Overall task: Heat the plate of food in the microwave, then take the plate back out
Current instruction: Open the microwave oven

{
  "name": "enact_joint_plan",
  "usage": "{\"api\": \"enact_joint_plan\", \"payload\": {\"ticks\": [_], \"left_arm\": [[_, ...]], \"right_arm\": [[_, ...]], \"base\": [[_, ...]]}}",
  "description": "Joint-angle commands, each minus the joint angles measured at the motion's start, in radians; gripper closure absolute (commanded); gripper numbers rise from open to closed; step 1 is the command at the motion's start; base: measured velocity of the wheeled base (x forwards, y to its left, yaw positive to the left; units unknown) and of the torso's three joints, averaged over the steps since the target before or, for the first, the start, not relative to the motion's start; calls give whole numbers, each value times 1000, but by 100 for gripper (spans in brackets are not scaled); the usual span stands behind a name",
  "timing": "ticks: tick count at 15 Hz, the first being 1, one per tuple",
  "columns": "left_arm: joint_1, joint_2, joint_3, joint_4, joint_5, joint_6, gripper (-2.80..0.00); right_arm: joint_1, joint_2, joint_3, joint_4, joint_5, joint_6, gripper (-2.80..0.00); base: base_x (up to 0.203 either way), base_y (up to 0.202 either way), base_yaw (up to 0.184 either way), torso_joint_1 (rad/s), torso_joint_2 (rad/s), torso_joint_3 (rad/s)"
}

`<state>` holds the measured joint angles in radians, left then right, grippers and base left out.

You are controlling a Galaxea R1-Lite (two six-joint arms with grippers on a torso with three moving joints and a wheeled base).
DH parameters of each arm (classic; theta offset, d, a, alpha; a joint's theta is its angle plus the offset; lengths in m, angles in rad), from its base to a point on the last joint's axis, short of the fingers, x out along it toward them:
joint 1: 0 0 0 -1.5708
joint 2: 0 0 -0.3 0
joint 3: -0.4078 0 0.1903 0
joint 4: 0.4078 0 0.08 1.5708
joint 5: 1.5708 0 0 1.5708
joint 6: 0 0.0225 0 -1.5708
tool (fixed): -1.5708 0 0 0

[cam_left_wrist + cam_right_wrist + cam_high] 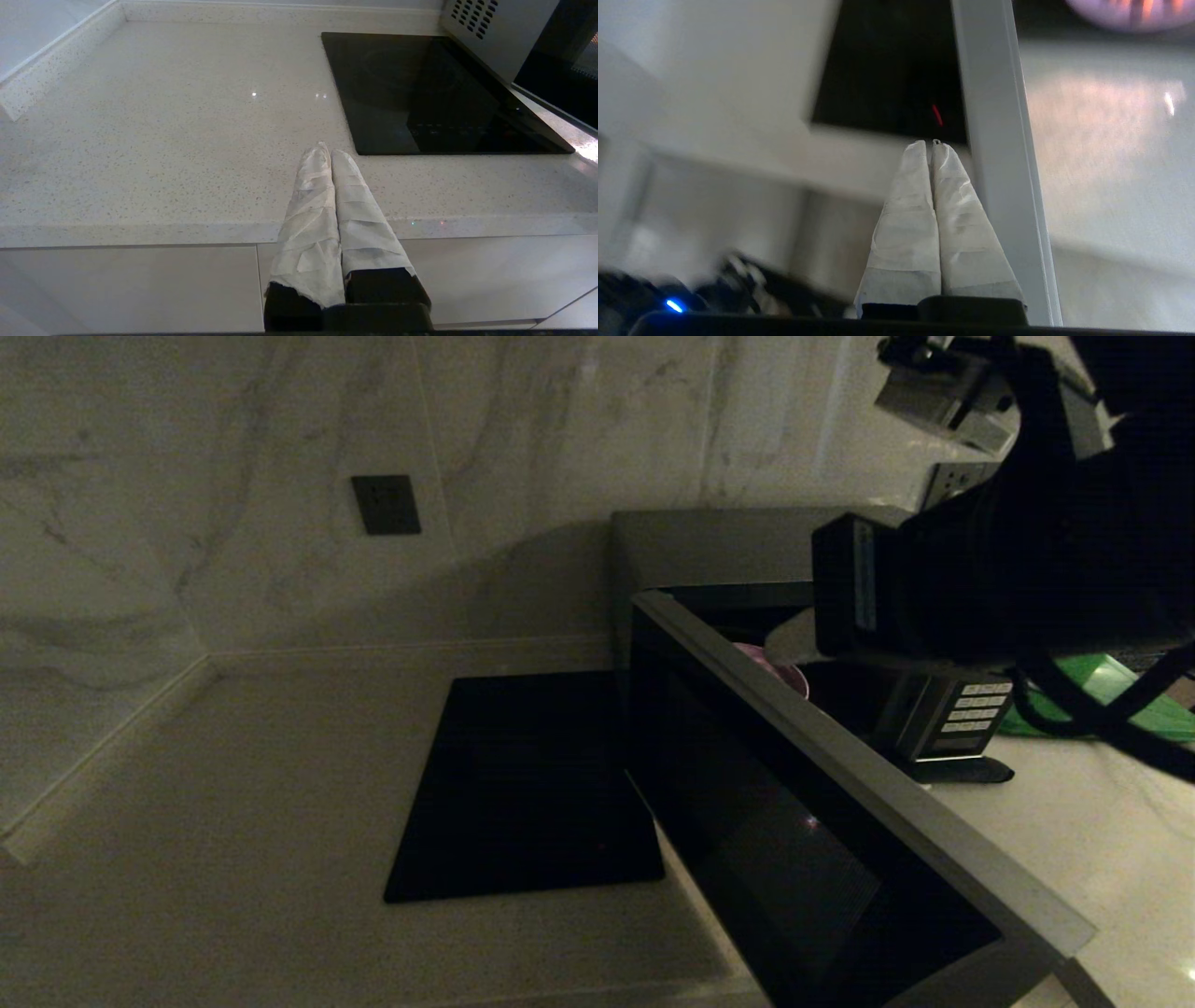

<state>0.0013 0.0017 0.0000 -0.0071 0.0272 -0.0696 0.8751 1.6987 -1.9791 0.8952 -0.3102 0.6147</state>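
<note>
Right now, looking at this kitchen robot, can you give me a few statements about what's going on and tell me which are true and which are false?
1. The microwave door is shut. False: it stands swung open.
2. The plate of food sits inside the microwave. True: its lilac rim shows in the cavity.
3. The left gripper holds the plate. False: it hangs closed and empty over the pale counter, beside the black cooktop.
4. The right gripper has its fingers pressed together. True: it is shut on nothing, close by the door's edge.
5. A green tray lies beyond the microwave's button panel. True.
</note>
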Motion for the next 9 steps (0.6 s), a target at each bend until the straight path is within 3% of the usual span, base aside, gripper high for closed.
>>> {"api": "enact_joint_plan", "payload": {"ticks": [1,3,5,9], "left_arm": [[0,0,0,-1,2,-1,0],[0,0,0,-1,2,-1,0],[0,0,0,-1,2,-1,0],[0,0,0,-1,2,-1,0]], "right_arm": [[-37,-20,1,-42,-74,-3,0],[-93,3,13,-14,-165,-23,0],[-103,18,21,88,-178,-21,0],[-105,37,40,97,-195,-13,0]], "base": [[0,0,0,0,0,0],[0,0,0,0,0,0],[0,0,0,0,0,0],[0,0,0,0,0,0]]}}
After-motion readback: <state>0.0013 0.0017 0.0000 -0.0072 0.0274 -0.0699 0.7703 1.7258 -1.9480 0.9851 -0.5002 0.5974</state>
